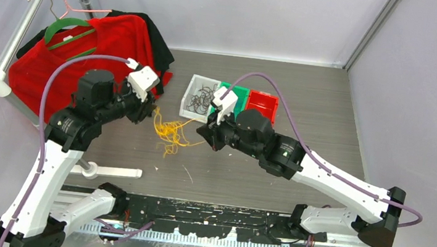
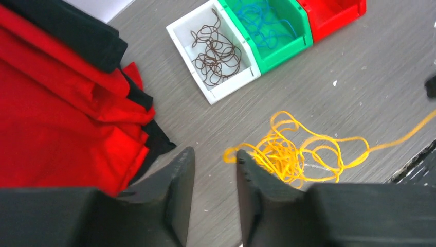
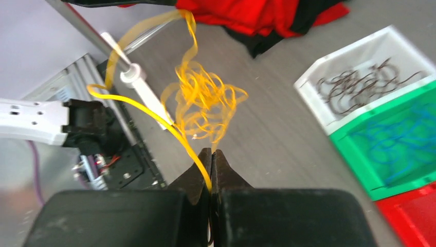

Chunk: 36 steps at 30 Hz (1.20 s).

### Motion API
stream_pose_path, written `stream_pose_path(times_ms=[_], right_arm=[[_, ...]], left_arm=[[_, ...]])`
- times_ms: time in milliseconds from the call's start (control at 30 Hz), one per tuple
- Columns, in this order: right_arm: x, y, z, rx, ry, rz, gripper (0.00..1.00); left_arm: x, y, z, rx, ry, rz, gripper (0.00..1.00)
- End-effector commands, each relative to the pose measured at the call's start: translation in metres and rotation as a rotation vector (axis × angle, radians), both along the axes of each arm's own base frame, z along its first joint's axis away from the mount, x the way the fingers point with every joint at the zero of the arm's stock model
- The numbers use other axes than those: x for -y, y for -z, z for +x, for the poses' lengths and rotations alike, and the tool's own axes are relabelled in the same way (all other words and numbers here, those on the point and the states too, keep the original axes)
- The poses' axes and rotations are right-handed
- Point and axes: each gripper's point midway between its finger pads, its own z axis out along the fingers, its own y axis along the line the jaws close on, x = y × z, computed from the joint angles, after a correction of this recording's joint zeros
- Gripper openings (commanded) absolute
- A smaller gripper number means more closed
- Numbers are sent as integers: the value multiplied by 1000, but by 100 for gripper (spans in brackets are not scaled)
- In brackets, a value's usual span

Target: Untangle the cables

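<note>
A tangle of yellow-orange cable (image 1: 169, 132) hangs above the grey table between my two grippers. My right gripper (image 3: 211, 153) is shut on one strand of this yellow cable (image 3: 203, 105), and the rest hangs in loops ahead of its tips. The left gripper (image 2: 214, 163) stands open just left of the yellow tangle (image 2: 288, 153), with only bare table between its fingers. Dark brown cables (image 2: 217, 54) lie coiled in a white bin (image 1: 190, 88). Blue cables (image 2: 267, 24) lie in the green bin (image 2: 288, 49) next to it.
A red bin (image 1: 262, 104) stands right of the green one. Red and black clothes (image 1: 81, 52) on hangers hang from a rail (image 1: 25, 24) at the back left. A white rod-like tool (image 1: 112, 172) lies near the front left. A short whitish scrap (image 1: 187, 173) lies by itself.
</note>
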Motion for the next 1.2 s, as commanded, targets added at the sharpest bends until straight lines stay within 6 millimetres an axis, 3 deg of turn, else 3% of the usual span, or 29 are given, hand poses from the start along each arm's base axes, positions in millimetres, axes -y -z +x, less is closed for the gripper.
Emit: stream_pose_path(times_ms=[0,67,100,167,233,333,467,567,800,933,1067,1167], right_arm=[[-10,-16,-21,-245,-37,46,1],[-10,-11,-14,-323,10,-16,1],[-11,-9,-11,-351,24,-45,1],[-13,-4,-11,-390,28,-90,1],[-19,0,-13,-427,15,-102,1],[-34,2,-22,-474,-54,-78,1],[-47,7,-23,-495,-81,-49,1],[-53,9,-18,-493,-71,-46,1],[-59,16,-13,-445,-43,-77,1],[-63,21,-14,-418,-49,-98,1],[-64,26,-16,-395,-60,-116,1],[-63,25,-19,-387,-73,-96,1]], left_arm=[[-5,6,10,12,-47,-1,48],[1,28,-4,-78,-6,-12,64],[7,38,-15,-127,39,-22,80],[22,51,-44,-223,158,-66,91],[38,44,-76,-262,314,-132,92],[52,22,-97,-204,431,-226,93],[62,9,-99,-218,458,-308,94],[70,13,-99,-315,434,-393,94],[71,21,-64,-288,267,-480,91],[69,26,-51,-281,225,-460,88],[73,21,-51,-267,251,-477,62],[71,22,-49,-249,250,-457,30]])
